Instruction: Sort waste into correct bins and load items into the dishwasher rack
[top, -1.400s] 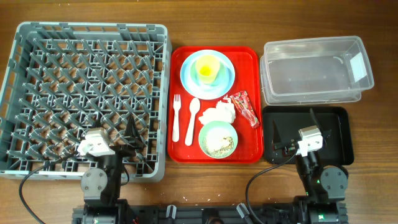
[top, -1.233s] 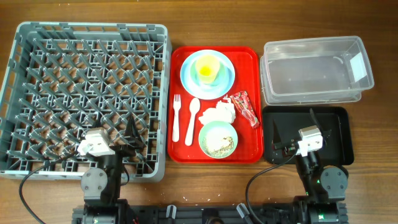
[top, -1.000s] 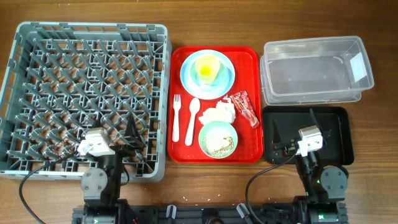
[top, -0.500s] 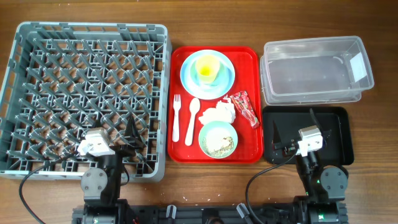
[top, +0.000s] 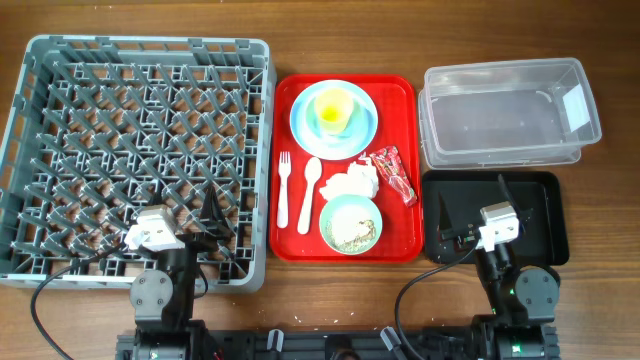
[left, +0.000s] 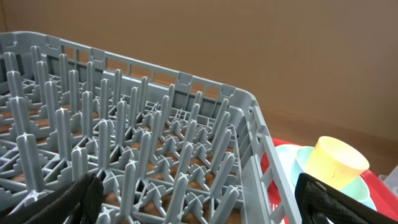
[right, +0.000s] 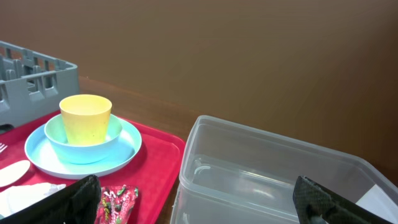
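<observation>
Desk: Where do your grippers stand?

Me: My left gripper (left: 198, 183) hangs over the near right corner of the large square grey plastic rack (top: 265, 150), spread wide with nothing in it. Pegs fill the space ahead and to its left, and the rack's right wall runs just to its right. My right gripper (right: 196, 182) hangs over the shallow black rectangular plastic tray (top: 548, 215), equally wide and holding nothing.

Desk: And the things to sort?

Me: All are on the flat red tray (top: 400, 100), between my two grippers. Ahead and left of the right gripper, the small yellow cup (right: 86, 118) stands in a mint-green bowl on the light blue round plate (top: 300, 125). Closer in lie the shiny red snack wrapper (top: 393, 175) and, just beside it, the crumpled white paper napkin (top: 352, 182). Next come the white plastic spoon (top: 311, 190) and white plastic fork (top: 283, 188), side by side but apart. Another mint-green bowl (top: 325, 222) holds the beige crumbs (top: 352, 232) at the tray's near edge.

Desk: Any room to move?

Me: The clear rectangular plastic tub (top: 432, 110) sits straight ahead of the right gripper, its near edge just beside the black tray's far edge. I cannot tell if they touch. Only thin strips of wooden surface (top: 600, 300) part the red tray from the rack wall and from both bins.
</observation>
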